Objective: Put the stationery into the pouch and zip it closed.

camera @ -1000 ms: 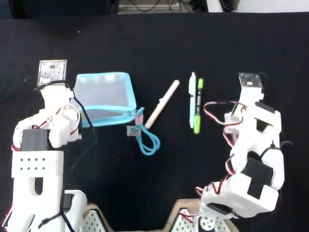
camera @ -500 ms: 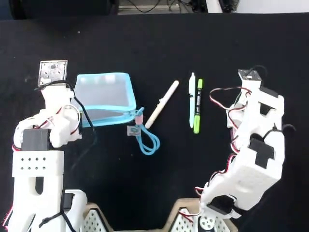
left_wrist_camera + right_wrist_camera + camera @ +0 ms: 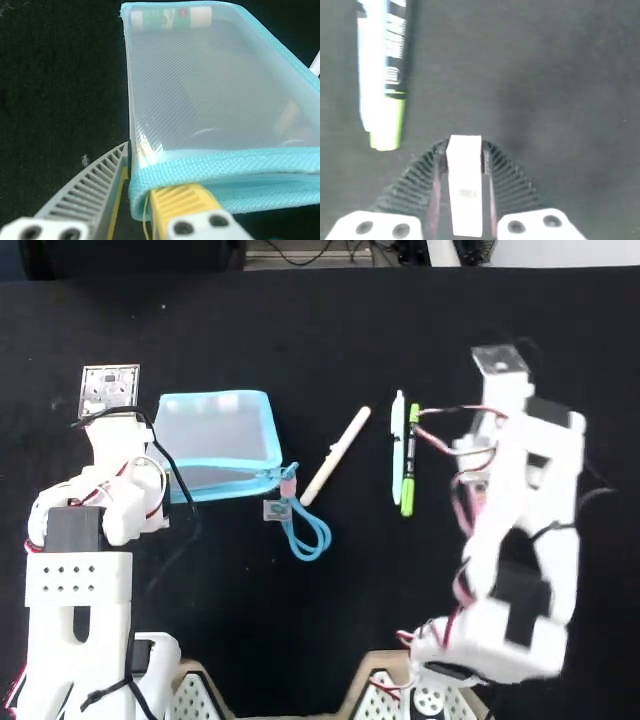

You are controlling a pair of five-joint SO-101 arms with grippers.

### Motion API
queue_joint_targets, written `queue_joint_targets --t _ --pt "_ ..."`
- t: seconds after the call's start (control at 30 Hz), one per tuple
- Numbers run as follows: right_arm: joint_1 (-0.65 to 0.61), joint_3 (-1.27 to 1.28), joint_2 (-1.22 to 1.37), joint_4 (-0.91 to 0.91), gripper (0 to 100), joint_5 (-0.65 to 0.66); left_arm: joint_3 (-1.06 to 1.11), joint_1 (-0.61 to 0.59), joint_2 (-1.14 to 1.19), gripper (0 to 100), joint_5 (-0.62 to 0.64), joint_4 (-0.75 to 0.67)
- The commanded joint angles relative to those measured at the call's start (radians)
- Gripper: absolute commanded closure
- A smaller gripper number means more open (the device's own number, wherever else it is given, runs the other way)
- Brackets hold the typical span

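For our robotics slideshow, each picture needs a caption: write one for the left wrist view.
The left gripper clamps a corner of the translucent, blue-trimmed pouch lying on the black table.

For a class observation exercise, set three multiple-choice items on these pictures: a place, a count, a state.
1. The green marker lies: A on the pouch; B beside the pale pen; C inside a box.
2. Writing tools loose on the table: A one; B five; C three.
3. The left claw is: A closed on the pouch's edge; B open in air; C holding a pen.
Answers: B, they lie side by side; C, that pair plus the white pen; A, the edge sits between its fingers.
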Motion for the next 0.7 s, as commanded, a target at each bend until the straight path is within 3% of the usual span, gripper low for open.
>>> queue_joint_targets --t 0.0,0.33,0.67 --pt "-0.126 0.056 -0.216 0.015 98.8 -0.104 -0.018 -0.005 -0.009 97 0.002 -0.005" --pt "-0.333 0.142 -0.564 0.008 98.8 -0.272 -0.007 -0.005 -0.009 97 0.002 -0.011" --pt "-0.543 0.295 -0.780 -0.204 98.7 -0.381 -0.005 -0.005 -0.009 97 0.003 -0.011"
